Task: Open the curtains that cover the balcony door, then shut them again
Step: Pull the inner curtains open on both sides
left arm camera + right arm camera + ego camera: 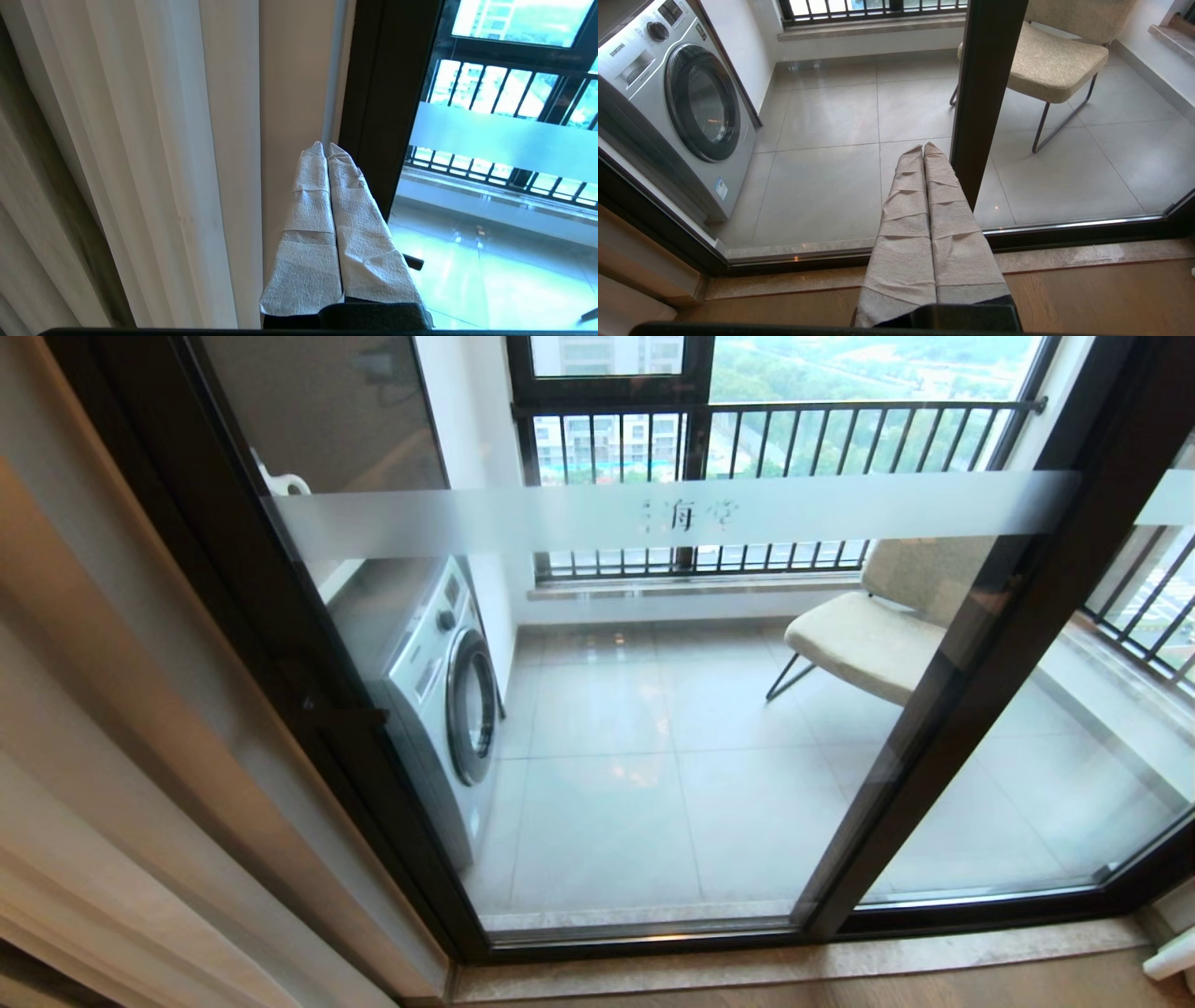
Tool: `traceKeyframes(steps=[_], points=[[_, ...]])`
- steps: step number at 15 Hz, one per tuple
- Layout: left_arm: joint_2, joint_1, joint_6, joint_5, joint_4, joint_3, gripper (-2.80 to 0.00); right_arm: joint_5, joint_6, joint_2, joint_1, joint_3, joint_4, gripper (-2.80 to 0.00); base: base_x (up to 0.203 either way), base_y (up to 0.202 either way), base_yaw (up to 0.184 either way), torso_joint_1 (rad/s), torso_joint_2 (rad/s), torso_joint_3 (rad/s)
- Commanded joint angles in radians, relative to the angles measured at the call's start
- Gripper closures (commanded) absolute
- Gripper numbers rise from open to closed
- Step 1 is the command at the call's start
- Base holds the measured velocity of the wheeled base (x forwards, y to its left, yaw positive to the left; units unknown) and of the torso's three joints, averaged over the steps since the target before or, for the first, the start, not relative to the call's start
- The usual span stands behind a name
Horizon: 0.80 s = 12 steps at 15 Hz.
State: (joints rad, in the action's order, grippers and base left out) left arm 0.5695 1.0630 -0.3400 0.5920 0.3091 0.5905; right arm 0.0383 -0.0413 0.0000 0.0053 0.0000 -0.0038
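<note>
The curtains (65, 859) are gathered at the far left, leaving the balcony door (980, 691) and its frosted band (672, 513) uncovered. In the left wrist view the white sheer pleats (154, 163) hang beside a darker beige-grey layer (28, 186). My left gripper (325, 145) is shut on nothing, its wrapped fingertips pressed together in front of the bare wall strip between the curtains and the dark door frame (387, 93). My right gripper (923, 147) is also shut and empty, held low before the door's middle post (985, 93). Neither gripper shows in the head view.
Behind the glass stand a washing machine (439, 691) on the left, a beige chair (868, 644) on the right and a dark-barred railing (794, 439). A stone sill (747, 961) and wooden floor (934, 989) run along the door's foot. A white object (1172, 957) sits at the lower right.
</note>
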Motion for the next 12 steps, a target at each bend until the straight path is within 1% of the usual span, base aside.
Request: traceKeyframes(steps=[1,3,6,10,12], points=[[-0.006,0.0,-0.002,0.003,0.002,-0.027,0.0,0.0,0.0,0.002,0.001,0.0,0.001,0.0,0.0,0.0,0.0,0.0,0.0,0.0],[-0.013,0.0,-0.002,0.005,0.004,-0.049,0.0,0.0,0.0,0.002,0.001,0.0,-0.001,0.0,0.0,0.0,0.0,0.0,0.0,0.0],[-0.017,-0.001,-0.002,0.034,0.005,-0.082,0.0,0.0,0.0,0.002,0.001,0.0,-0.001,0.0,0.0,0.0,0.0,0.0,0.0,0.0],[-0.02,-0.005,-0.004,0.037,0.005,-0.13,0.0,0.0,0.0,0.002,0.001,0.0,0.0,0.0,0.0,0.0,0.0,0.0,0.0,0.0],[-0.003,-0.043,-0.002,0.037,0.011,-0.138,0.0,0.0,0.0,0.002,0.001,0.0,0.001,0.0,0.0,0.0,0.0,0.0,0.0,0.0]])
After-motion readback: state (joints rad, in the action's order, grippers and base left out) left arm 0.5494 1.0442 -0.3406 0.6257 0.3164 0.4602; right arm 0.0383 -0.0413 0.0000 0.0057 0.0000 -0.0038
